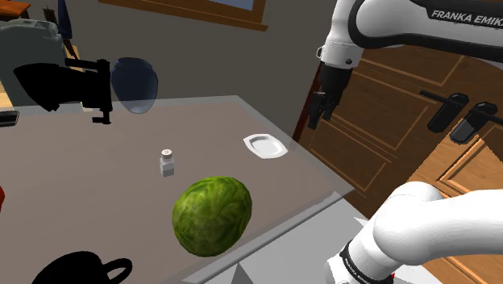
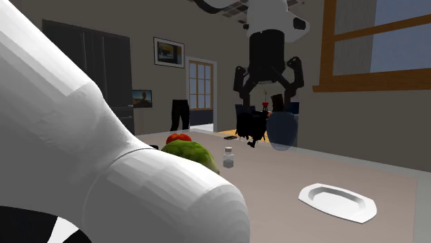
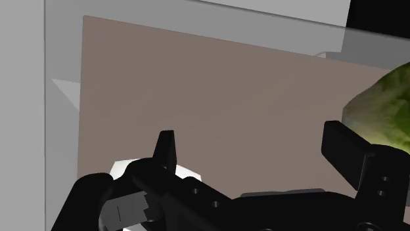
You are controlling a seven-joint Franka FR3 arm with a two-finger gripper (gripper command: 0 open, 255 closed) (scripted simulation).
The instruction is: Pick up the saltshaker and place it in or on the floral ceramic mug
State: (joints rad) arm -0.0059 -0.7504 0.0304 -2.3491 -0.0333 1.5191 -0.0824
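Whitish, grey-capped saltshaker (image 1: pixel 167 164) stands upright near the green cabbage (image 1: pixel 211 215).

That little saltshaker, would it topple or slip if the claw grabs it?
The saltshaker stands upright, tall and narrow, so a sideways nudge would probably tip it. It looks small, so likely light. Its smooth sides may slip.

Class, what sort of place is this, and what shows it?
Probably a home kitchen or dining room: a table bearing a saltshaker and dish, wooden cabinets beside it, a framed picture on the wall.
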